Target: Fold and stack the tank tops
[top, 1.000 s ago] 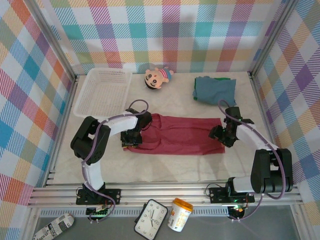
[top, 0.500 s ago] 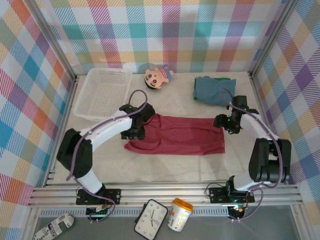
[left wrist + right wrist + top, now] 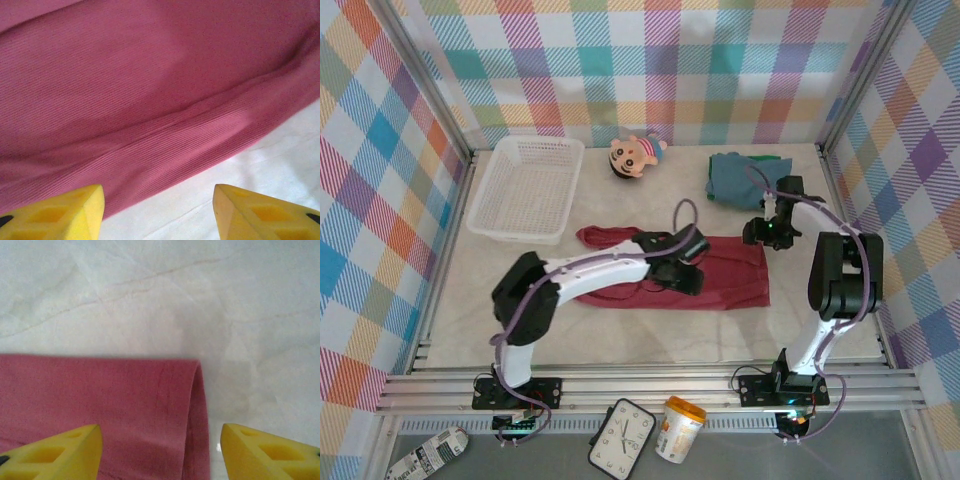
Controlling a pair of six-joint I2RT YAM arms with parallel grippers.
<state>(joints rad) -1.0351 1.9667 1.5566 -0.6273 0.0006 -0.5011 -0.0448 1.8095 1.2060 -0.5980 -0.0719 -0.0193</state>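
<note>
- Dark red tank top (image 3: pixel 720 285) of soft ribbed cloth lies spread flat across the middle of the pale surface (image 3: pixel 620 335). Its long side runs left to right and its left end is bunched into a small fold.
- Its far right corner shows in the right wrist view (image 3: pixel 100 395) with a doubled, rolled-over right edge. Bare surface (image 3: pixel 150 290) lies beyond it on two sides.
- In the left wrist view the cloth (image 3: pixel 150 85) carries a raised hem ridge running diagonally. Its edge meets bare surface (image 3: pixel 265 180) at lower right.
- Left pincer (image 3: pixel 682 272) hangs over the red top with its arm stretched across the cloth. Its yellow fingertips (image 3: pixel 75 210) stand apart, nothing between them.
- Right pincer (image 3: pixel 767 232) hangs just above the red top's far right corner, jaws apart (image 3: pixel 160 440) and gripping nothing.
- Dusty blue-grey tank top (image 3: pixel 748 180) lies folded into a flat rectangle near the far right corner, with a strip of green tank top (image 3: pixel 772 158) at its far edge.
- Open room lies along the near side, in front of the red top.
- White plastic mesh basket (image 3: pixel 525 188) stands at far left, its mesh floor showing from wall to wall.
- Small big-headed doll (image 3: pixel 637 155) lies beside the basket, against the far wall.
</note>
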